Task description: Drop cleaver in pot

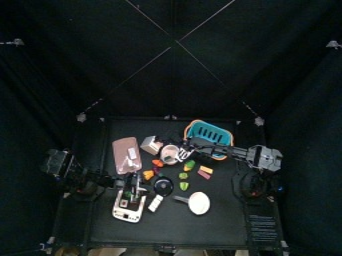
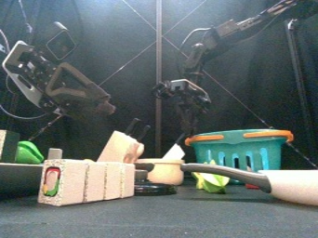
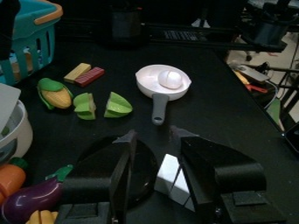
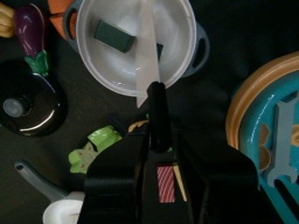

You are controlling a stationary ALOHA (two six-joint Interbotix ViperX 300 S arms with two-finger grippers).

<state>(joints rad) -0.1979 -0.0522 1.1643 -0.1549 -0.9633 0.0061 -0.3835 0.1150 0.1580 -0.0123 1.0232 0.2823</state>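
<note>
R gripper [image 4: 159, 131] is nearest the lens in its wrist view, w/ the cleaver's black handle lying between its two sides. You're at the release step. The carry looks done and the drop doesn't look finished yet.

Pot [image 4: 187, 44] is white, open-topped, right under the tool. In the top view it sits near table centre, approx 9 o'clock from the R gripper, w/ the teal basket [image 1: 205, 130] at approx 2 o'clock of the pot.

Cleaver [image 4: 149, 52] has its pale blade reaching out across the pot's mouth, w/ the handle end back at the rim side. Can't tell if the blade rests on the rim or hangs clear of it.

Green block [image 4: 114, 33] lies inside the pot already, just beside the blade.

Tool state: can't tell from these views if the R gripper is clamped on the handle or has let go.

Next move, imo: make sure the handle is freed so the cleaver tips in blade-first, then lift straight up w/o snagging it. The risk is the handle hanging up on the rim.

L gripper [image 3: 158, 166] is wide open and empty, parked at approx 8 o'clock of the table.
</note>
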